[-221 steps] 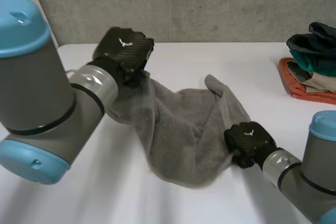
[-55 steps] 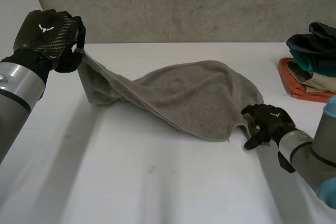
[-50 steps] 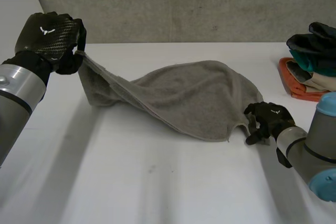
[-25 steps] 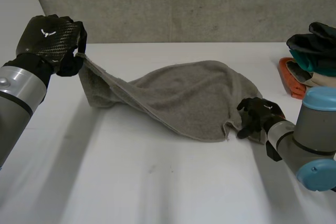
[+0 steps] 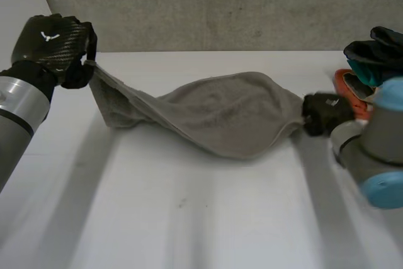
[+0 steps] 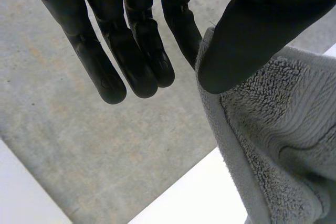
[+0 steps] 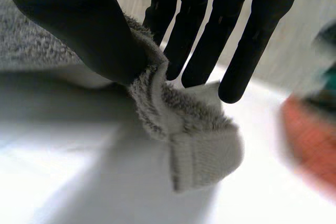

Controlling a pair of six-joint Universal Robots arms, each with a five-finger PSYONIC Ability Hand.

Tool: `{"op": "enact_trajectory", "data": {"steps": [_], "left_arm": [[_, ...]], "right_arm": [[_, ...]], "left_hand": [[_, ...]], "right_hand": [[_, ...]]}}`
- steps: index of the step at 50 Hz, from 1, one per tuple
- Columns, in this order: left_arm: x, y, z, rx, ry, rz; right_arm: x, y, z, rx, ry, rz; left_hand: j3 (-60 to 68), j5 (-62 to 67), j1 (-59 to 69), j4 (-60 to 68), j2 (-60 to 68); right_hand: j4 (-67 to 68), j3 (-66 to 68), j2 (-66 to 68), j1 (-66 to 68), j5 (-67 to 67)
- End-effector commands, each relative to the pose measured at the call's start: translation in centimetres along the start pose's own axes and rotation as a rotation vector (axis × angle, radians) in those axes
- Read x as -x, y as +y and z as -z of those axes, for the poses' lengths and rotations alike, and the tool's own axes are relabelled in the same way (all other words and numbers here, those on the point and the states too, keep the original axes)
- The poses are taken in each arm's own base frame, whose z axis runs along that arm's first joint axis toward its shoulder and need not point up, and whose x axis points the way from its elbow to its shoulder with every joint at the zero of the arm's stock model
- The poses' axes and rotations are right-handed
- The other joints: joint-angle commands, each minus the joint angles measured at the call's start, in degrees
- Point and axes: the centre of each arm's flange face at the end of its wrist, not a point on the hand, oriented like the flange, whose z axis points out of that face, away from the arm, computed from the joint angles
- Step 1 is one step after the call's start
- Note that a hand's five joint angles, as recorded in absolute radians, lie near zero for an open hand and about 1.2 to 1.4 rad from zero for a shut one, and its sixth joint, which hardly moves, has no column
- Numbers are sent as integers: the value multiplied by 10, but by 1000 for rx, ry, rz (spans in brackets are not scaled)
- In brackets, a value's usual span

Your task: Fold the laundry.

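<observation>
- Towel (image 5: pixel 220 114), grey terry: you have it stretched between the left hand (image 5: pixel 53 45) and the right hand (image 5: pixel 324 114), its middle sagging onto the white table (image 5: pixel 189 218).
- Stack of folded clothes (image 5: pixel 378 55), dark on top, orange underneath: at the table's right side, just beside your right hand.
- Left hand: raised over the table's left side, thumb pinching a towel corner against straight fingers.
- Right hand: low by the table, thumb clamping the towel's opposite end against its fingers.

White table (image 5: pixel 189 218): grey towel (image 5: pixel 220 114) sags onto it midway between left hand (image 5: pixel 50 45) and right hand (image 5: pixel 324 113) fingers. Orange cloth (image 5: pixel 343 83) lies just beyond the right fingers.
</observation>
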Motion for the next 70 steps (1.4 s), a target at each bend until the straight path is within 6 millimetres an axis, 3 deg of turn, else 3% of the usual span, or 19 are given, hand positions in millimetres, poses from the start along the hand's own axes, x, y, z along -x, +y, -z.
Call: {"op": "enact_trajectory", "data": {"steps": [1,3,8,12,16,20,23,27,31,34,39,40,44,49,51,62,63,67,70], "left_arm": [[11,-11,17,45,-28,-8],[12,-10,22,81,-23,-4],[10,-1,39,207,8,2],[2,13,52,296,49,-39],[-7,33,56,359,99,-112],[-19,68,41,434,148,-141],[-29,84,23,426,172,-145],[-42,89,-15,335,176,-170],[-26,62,-68,174,55,-197],[4,-9,-112,-84,-103,-222],[41,-99,-133,-416,-281,-213],[45,-107,-133,-446,-301,-208],[54,-121,-132,-506,-362,-181],[49,-100,-132,-440,-338,-144],[43,-73,-131,-360,-304,-123],[13,59,-93,16,-182,-88],[10,67,-89,38,-170,-87],[-3,98,-73,99,-113,-82],[-7,115,-64,130,-95,-81]], "right_arm": [[-52,-64,53,8,72,595],[-59,-80,70,47,88,715],[-62,-120,108,30,127,738],[-58,-117,118,75,69,733],[-51,-90,99,171,-26,717],[-43,-57,72,276,-111,734],[-40,-41,56,325,-133,755],[-34,-43,27,271,-91,791],[-27,-81,-1,54,21,825],[-34,-132,-19,-207,188,835],[-47,-204,-26,-617,458,805],[-46,-220,-22,-726,527,792],[-40,-230,-16,-819,554,784],[-28,-208,-19,-753,470,791],[-25,-195,-21,-708,435,796],[8,-69,-28,-320,60,742],[12,-48,-29,-265,10,704],[19,-10,-28,-156,-65,605],[21,3,-27,-109,-88,533]], "left_hand": [[115,136,152,112,113],[115,136,152,112,113],[115,136,152,112,113],[115,136,152,112,113],[115,136,152,112,113],[115,136,152,112,113],[115,136,152,112,113],[115,136,152,112,113],[115,136,152,112,113],[115,136,152,112,113],[115,136,152,112,113],[115,136,152,112,113],[115,136,152,112,113],[115,136,152,112,113],[115,136,152,112,113],[115,136,152,112,113],[115,136,152,112,113],[115,136,152,112,113],[115,136,152,112,113]], "right_hand": [[116,125,125,166,129],[116,125,125,166,129],[116,125,125,166,129],[116,125,125,166,129],[116,125,125,166,129],[116,125,125,166,129],[116,125,125,166,129],[116,125,125,166,129],[116,125,125,166,129],[116,125,125,166,129],[116,125,125,166,129],[116,125,125,166,129],[116,125,125,166,129],[116,125,125,166,129],[116,125,125,166,129],[116,125,125,166,129],[116,125,125,166,129],[116,125,125,166,129],[116,125,125,166,129]]}}
